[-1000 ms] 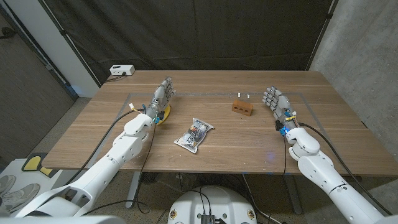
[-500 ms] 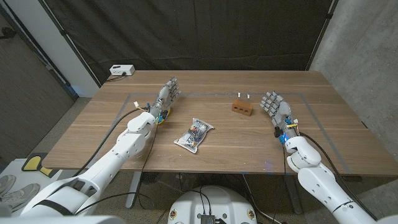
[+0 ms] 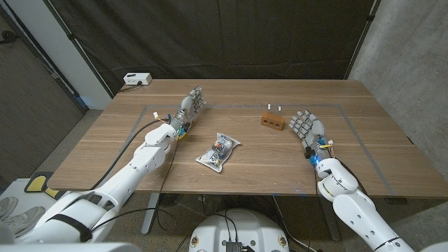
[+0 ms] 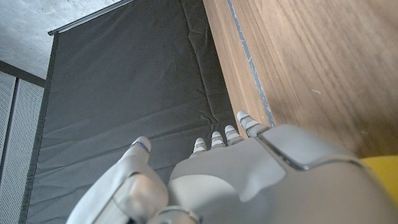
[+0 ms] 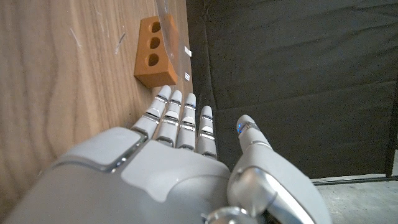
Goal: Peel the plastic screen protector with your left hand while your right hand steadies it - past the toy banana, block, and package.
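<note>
Both hands hang empty over the table with fingers straight and only a little apart: the left hand at the far left, the right hand to the right, just beside the brown block. The screen protector is hard to make out; in the right wrist view a thin clear sheet with small white tabs seems to lie at the block's far side, so it is probably there, nearer the right hand than the left. The toy banana peeks out yellow under the left wrist, and the package lies in the middle, near the front. The main risk, as I judge it, is the clear film being misjudged and the right hand knocking the block onto it, or pressing too lightly so the sheet slides. The left hand must cross over to reach it and could sweep the banana or package along.
</note>
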Tool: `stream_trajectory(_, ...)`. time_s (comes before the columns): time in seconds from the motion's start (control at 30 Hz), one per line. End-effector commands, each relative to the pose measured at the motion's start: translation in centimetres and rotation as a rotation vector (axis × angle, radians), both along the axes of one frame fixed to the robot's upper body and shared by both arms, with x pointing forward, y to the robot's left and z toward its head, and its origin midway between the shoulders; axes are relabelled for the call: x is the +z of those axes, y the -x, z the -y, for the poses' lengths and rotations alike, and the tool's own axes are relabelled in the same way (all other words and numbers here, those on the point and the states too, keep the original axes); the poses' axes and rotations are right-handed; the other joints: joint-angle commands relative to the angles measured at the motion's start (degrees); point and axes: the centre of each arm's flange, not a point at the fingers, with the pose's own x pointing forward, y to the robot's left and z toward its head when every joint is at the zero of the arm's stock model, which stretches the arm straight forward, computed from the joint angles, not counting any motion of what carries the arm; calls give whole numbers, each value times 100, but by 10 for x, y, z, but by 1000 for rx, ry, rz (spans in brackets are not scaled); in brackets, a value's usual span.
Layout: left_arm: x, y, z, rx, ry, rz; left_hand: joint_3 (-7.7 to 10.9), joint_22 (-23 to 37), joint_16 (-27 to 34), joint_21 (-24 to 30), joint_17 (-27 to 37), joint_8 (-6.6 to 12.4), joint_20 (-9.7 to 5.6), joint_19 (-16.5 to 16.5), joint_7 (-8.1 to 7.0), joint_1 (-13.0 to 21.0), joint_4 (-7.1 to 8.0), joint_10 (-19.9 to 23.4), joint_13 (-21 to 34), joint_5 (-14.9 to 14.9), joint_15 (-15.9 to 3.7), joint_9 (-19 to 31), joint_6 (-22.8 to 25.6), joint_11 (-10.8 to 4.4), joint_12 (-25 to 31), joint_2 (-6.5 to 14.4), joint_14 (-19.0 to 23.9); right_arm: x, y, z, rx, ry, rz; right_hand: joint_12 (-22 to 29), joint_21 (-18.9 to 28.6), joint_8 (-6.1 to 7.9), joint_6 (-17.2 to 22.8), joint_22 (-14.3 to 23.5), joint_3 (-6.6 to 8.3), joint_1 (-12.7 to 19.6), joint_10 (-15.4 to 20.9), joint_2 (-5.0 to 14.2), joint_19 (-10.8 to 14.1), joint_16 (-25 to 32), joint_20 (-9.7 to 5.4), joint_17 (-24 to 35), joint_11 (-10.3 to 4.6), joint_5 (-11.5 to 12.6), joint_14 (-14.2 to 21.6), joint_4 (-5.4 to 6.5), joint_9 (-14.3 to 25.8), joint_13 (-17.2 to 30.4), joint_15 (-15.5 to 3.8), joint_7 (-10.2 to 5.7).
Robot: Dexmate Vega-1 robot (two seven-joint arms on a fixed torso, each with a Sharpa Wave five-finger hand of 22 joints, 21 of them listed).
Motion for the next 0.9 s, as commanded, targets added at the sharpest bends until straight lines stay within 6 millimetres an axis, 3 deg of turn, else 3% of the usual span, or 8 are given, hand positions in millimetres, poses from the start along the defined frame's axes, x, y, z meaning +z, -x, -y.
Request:
stream_trajectory(0.03,3,-7,2,-14,-7,1,-19,15,28,34,25,37,65,-18,-48,69,13,-87,17,7,33,27,-99,63,45,10,-86,-9,8,-7,9,-19,-125,20,81,-3,20,11,64,-6,51,37,159,47,18,18,27,46,122,37,15,12,29,58)
stream_trajectory(0.17,4,-9,3,-16,-10,-2,-21,15,26,34,25,36,72,-16,-53,72,12,-88,17,7,35,27,-96,62,45,11,-89,-10,8,-8,26,-19,-164,30,206,-16,39,17,107,-11,133,16,417,66,124,24,92,80,313,77,18,15,95,116)
stream_trajectory(0.37,5,-10,4,-17,-9,-4,-25,16,23,33,26,33,79,-15,-54,76,11,-86,18,6,35,28,-99,61,45,13,-90,-10,7,-9,57,-7,-209,67,286,-10,103,35,140,-16,281,-4,536,81,88,27,159,103,482,104,18,15,93,223)
stream_trajectory(0.5,5,-11,6,-17,-9,-1,-28,16,25,33,26,31,87,-13,-56,80,11,-91,18,6,35,28,-100,50,43,14,-82,-6,4,-7,106,29,-253,85,423,9,216,56,157,-35,400,-35,770,100,140,30,215,116,686,138,18,15,91,425)
stream_trajectory(0.6,6,-11,7,-17,-9,-2,-30,17,22,32,27,29,122,-14,-54,82,10,-91,18,5,48,29,-101,44,42,15,-86,-4,1,-7,147,47,-260,132,610,21,357,75,116,-105,636,-133,1093,125,230,36,332,84,966,178,16,16,173,586)
stream_trajectory(0.83,5,-11,7,-10,-5,-4,-35,18,20,31,27,25,143,-14,-57,87,10,-98,19,4,51,29,-105,58,40,16,-89,0,-10,-7,220,52,-262,158,670,50,505,79,66,-165,781,-198,1156,127,231,38,367,30,1111,204,17,16,199,599)
stream_trajectory(0.9,5,-10,7,-9,-4,-4,-36,18,18,31,28,24,145,-14,-56,88,10,-96,19,4,52,29,-108,63,40,16,-93,2,-13,-6,257,52,-263,145,738,30,503,82,27,-198,801,-260,1276,113,186,35,352,-16,1166,205,18,18,166,592)
